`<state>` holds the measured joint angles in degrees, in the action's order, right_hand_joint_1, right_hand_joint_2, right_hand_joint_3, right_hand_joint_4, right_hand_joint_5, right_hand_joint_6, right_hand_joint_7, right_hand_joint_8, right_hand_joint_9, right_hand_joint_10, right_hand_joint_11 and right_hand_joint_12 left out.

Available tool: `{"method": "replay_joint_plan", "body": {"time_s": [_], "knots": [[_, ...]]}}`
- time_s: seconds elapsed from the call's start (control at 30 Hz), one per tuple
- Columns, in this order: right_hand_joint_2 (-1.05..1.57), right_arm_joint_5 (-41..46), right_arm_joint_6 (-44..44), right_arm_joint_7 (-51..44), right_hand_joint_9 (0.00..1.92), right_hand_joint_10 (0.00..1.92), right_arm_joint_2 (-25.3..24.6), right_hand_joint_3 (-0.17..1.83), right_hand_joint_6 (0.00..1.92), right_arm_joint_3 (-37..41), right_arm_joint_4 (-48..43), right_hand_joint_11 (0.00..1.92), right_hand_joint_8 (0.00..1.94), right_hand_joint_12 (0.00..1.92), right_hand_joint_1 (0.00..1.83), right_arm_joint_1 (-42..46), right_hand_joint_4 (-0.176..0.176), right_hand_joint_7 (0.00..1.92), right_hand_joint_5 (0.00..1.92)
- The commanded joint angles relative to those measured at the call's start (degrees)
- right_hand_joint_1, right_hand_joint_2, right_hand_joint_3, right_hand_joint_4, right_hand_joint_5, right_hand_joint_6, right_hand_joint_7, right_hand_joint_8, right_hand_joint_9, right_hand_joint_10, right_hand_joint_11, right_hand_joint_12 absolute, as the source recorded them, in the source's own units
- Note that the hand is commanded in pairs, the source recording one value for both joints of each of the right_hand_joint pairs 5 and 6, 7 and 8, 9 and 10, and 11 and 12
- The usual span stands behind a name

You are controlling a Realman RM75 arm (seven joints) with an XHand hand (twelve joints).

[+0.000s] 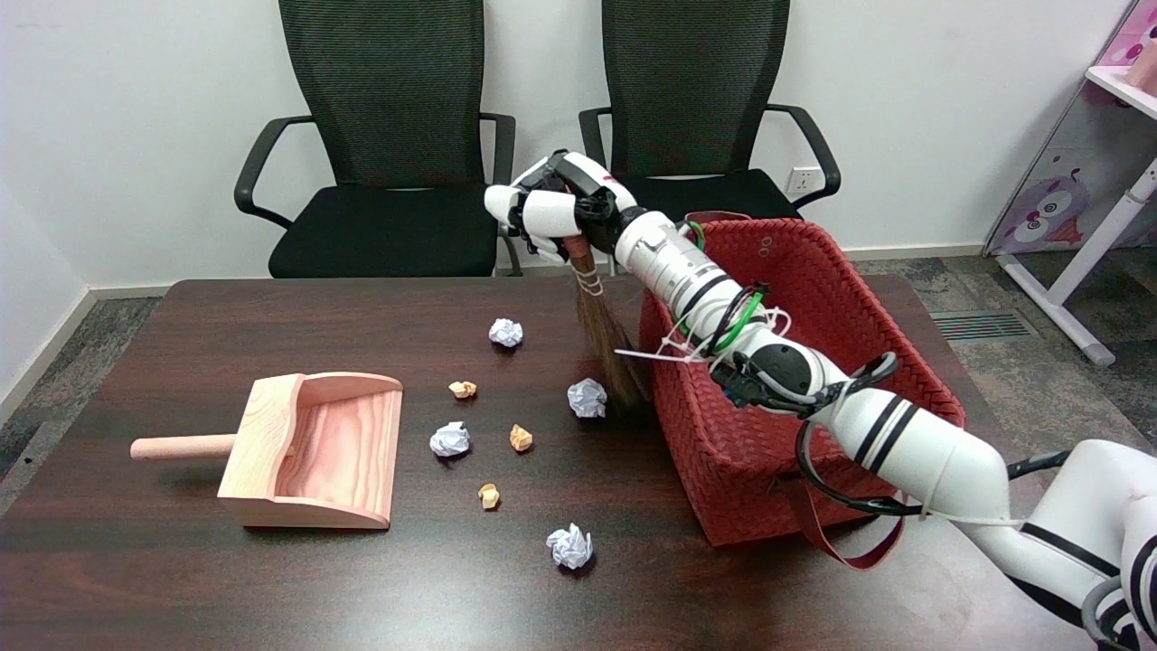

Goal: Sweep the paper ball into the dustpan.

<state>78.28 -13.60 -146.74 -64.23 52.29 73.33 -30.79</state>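
The right hand (556,210) is wrapped around the handle of a small broom (607,339), whose bristles hang to the counter (181,579) just beside the nearest paper ball (587,397). That ball looks crumpled, light and springy, likely to roll or skip off if struck hard, so a low, gentle push suits it. The wooden dustpan (312,450) lies well to the left, mouth facing the balls. The dark counter looks smooth and slick. A red basket (795,380) crowds the arm; two chairs stand behind.
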Motion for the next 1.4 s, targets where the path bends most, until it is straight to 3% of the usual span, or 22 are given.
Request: {"method": "replay_joint_plan", "body": {"time_s": [0.03, 0.77, 1.4], "knots": [[1.57, -0.8, 2.4, 0.0, 1.92, 1.92, 0.6, 1.37, 1.92, 0.7, 0.4, 1.92, 1.92, 1.92, 0.95, 2.1, 0.176, 1.92, 1.92], [1.57, -0.8, 4.3, 0.0, 1.92, 1.92, -0.2, 1.39, 1.92, -5.1, 0.9, 1.92, 1.92, 1.92, 0.95, 0.7, 0.176, 1.92, 1.92], [1.57, -0.8, 4.6, 0.1, 1.92, 1.92, -6.0, 1.41, 1.92, -7.6, -0.8, 1.92, 1.92, 1.92, 0.95, -0.3, 0.176, 1.92, 1.92]]}}
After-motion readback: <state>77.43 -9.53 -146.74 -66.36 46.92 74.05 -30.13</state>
